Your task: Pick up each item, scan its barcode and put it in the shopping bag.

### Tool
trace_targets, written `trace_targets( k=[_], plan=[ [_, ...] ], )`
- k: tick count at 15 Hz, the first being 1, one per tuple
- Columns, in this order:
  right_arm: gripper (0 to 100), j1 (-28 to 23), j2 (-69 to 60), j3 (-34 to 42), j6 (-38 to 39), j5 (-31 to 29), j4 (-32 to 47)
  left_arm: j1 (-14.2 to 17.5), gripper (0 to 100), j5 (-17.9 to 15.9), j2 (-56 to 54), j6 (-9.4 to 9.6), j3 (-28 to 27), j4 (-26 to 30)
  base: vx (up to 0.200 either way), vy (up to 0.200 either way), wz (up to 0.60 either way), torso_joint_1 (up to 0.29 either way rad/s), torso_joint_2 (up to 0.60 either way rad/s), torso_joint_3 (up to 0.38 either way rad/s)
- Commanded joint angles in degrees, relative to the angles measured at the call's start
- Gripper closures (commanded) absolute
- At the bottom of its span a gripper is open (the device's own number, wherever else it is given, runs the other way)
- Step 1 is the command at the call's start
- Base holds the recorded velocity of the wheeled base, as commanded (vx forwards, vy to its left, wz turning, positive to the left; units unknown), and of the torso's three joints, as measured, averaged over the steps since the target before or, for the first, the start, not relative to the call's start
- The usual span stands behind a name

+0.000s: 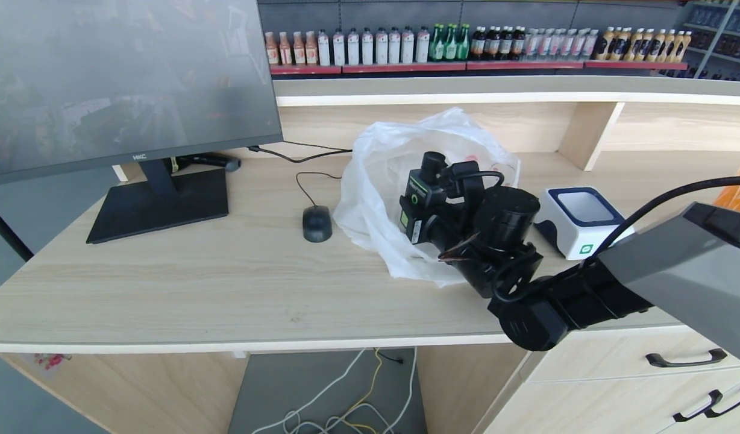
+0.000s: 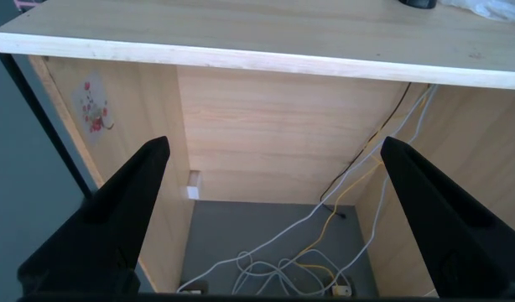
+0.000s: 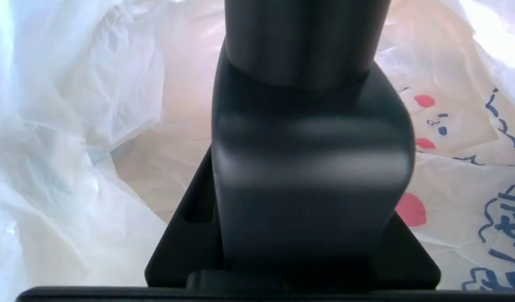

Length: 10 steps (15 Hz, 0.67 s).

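Right claw [image 1: 429,181] is sitting in the shopping bag [image 1: 376,157], and I cannot tell its grip; left claw [image 2: 273,214] is hanging with fingers apart; the bag's film is looking flimsy and slippery, so pinch the rim

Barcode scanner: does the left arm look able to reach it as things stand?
Probably not directly. The left pincer sits open in front of the counter, and the shopping bag and the right arm stand between it and the barcode scanner.

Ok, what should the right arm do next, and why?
Probably lower a little and release. The right gripper is at the mouth of the shopping bag, apparently holding a dark item, with white plastic all around it in the wrist view.
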Motion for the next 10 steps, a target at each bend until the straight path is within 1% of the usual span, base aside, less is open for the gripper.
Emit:
trace_targets(
  k=[1,3,5,8,10],
  plan=[
    [100,-0.12,0.48,-2.04,-0.24,0.04,0.64,0.05,0,0.0,0.0,-0.02,0.0,0.0,0.0,0.0,0.0,0.0,0.0,0.0],
    [100,-0.21,1.36,-4.67,-0.32,0.12,1.16,-0.04,0,0.0,0.0,-0.02,0.0,0.0,0.0,0.0,0.0,0.0,0.0,0.0],
    [100,-0.12,1.54,-5.29,-0.32,0.3,1.6,0.05,0,0.0,0.0,-0.02,0.0,0.0,0.0,0.0,0.0,0.0,0.0,0.0],
    [100,-0.12,2.06,-6.52,-0.32,0.04,5.3,-0.04,0,0.0,0.0,-0.02,0.0,0.0,0.0,0.0,0.0,0.0,0.0,0.0],
    [100,-0.12,4.0,-8.63,-0.5,0.04,5.47,0.05,0,0.0,0.0,-0.02,0.0,0.0,0.0,0.0,0.0,0.0,0.0,0.0]
  ],
)
